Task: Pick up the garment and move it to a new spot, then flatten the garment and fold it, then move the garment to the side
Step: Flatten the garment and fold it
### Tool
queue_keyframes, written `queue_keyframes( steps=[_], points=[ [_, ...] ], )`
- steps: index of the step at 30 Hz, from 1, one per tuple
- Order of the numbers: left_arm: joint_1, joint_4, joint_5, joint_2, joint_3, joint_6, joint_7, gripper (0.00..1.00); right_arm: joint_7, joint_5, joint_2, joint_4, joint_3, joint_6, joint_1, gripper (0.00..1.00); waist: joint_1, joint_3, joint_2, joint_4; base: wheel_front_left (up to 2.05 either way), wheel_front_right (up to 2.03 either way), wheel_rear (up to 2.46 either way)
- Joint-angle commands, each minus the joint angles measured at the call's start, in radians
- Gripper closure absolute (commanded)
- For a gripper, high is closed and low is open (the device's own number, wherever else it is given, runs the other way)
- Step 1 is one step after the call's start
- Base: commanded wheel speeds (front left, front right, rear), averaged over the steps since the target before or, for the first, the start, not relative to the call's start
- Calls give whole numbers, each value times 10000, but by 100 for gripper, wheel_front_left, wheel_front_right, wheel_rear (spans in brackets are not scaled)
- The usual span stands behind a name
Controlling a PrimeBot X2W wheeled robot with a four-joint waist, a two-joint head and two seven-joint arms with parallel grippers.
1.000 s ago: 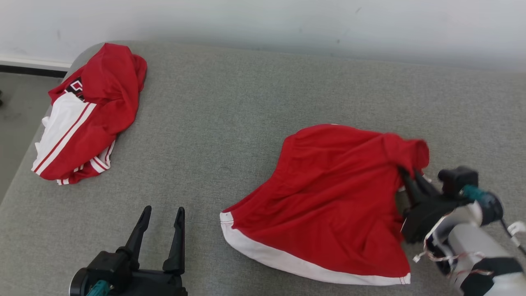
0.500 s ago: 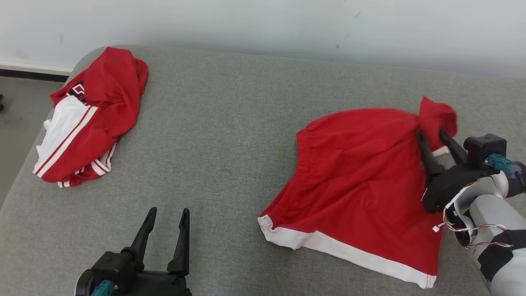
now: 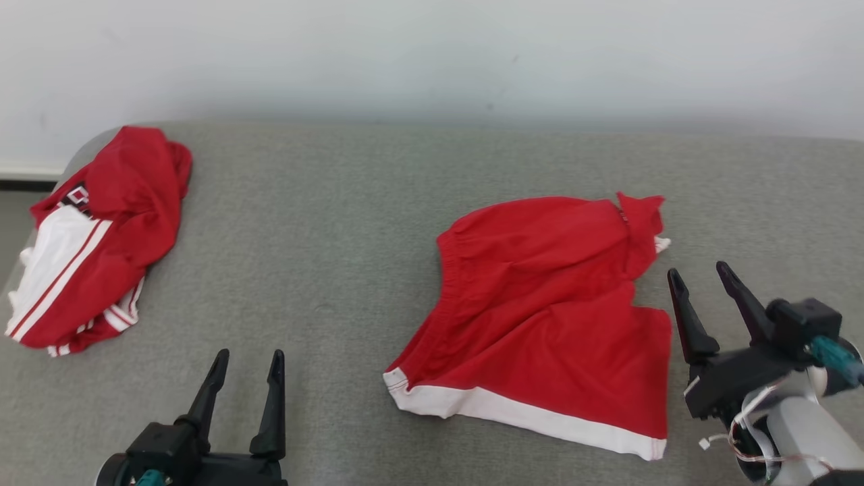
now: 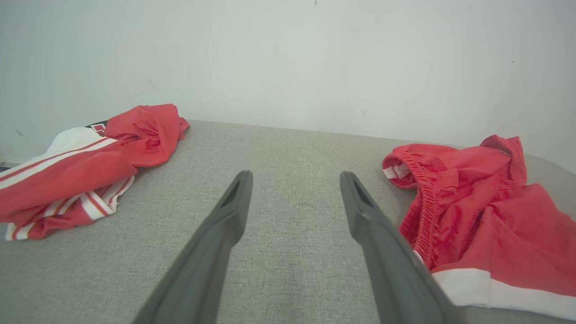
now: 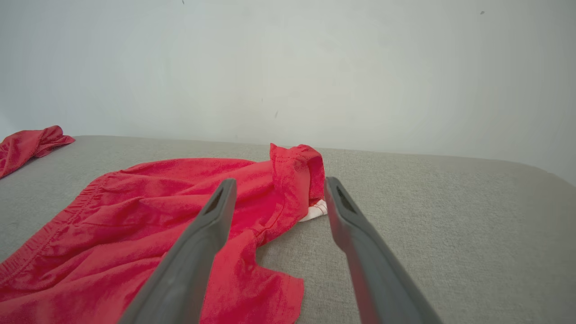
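The garment (image 3: 547,324) is a pair of red shorts with a white hem, lying loosely spread on the grey surface at centre right, its far right corner bunched up. The same garment (image 5: 148,225) spreads to the left in the right wrist view, and the garment (image 4: 481,211) lies at the right in the left wrist view. My right gripper (image 3: 698,280) stands open just right of the shorts, holding nothing, its fingers apart from the cloth. My left gripper (image 3: 246,361) is open near the front edge, well left of the shorts.
A second red and white garment (image 3: 94,236) lies crumpled at the far left end of the grey padded surface (image 3: 337,223), near its rounded corner. A pale wall (image 3: 432,61) runs along the back. Bare grey surface lies between the two garments.
My right gripper has let go of the shorts' bunched corner and drawn back toward me, open. The corner has dropped onto the surface. The head camera has shifted.
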Motion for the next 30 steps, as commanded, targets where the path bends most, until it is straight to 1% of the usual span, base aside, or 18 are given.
queue_keyframes(
  steps=[1,9,15,23,30],
  points=[
    [139,-42,89,33,56,-15,-8,0,-3,-88,56,-223,-169,-26,269,0,1,-316,0,-393,0,0,0],
    [267,-75,261,62,397,-94,-7,0,-3,-612,667,-2550,-1305,-26,2080,0,1,-570,0,-981,0,0,0],
    [397,-152,309,41,440,-128,-7,0,-4,-975,1059,-3696,-1935,-24,3288,0,1,-670,0,-1164,0,0,0],
    [558,-187,461,30,557,-144,-8,0,-4,-1363,1759,-4615,-2411,-24,4476,0,1,-872,0,-1219,0,0,0],
    [666,-220,650,48,634,-114,-7,0,-4,-1480,1919,-4813,-2479,-24,4900,0,1,-961,0,-1102,0,0,0]
  ],
)
